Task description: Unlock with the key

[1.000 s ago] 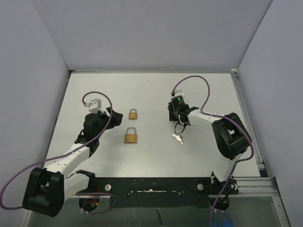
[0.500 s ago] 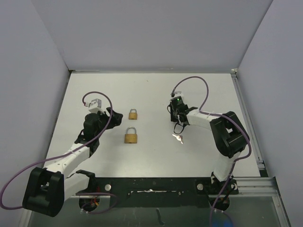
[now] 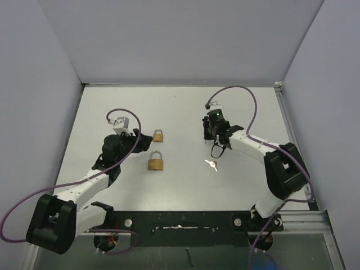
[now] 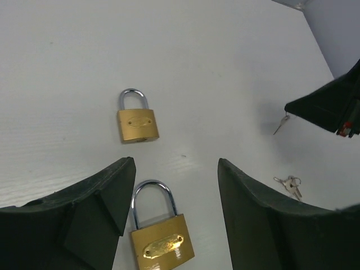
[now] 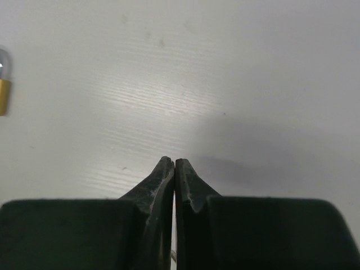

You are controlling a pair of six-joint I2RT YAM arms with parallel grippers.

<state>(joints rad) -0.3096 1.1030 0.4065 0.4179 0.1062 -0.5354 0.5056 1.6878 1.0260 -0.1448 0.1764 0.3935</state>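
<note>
Right claw [image 5: 175, 164] pinched tight on a key [image 4: 280, 124]; left claw [image 4: 176, 169] open just left of the farther padlock.

**What the cameras keep out of sight**

From the right wrist camera, a brass padlock with a steel shackle [image 5: 2, 90] is cut by the left edge to a mere sliver, and I cannot tell which of the two locks it is. The black two-finger right gripper [image 5: 174, 164] blocks whatever lies under its fingers.

From the left wrist camera, that gripper is a dark wedge cut off by the right edge. The thin silver key [image 4: 280, 125] at its tip is too small to judge as pinched or only touching. The little bunch of silver keys [image 4: 289, 185] cannot be counted. The larger brass padlock [image 4: 162, 247] loses its base to the bottom edge. The black left gripper [image 4: 176, 164] runs off that edge too.
</note>
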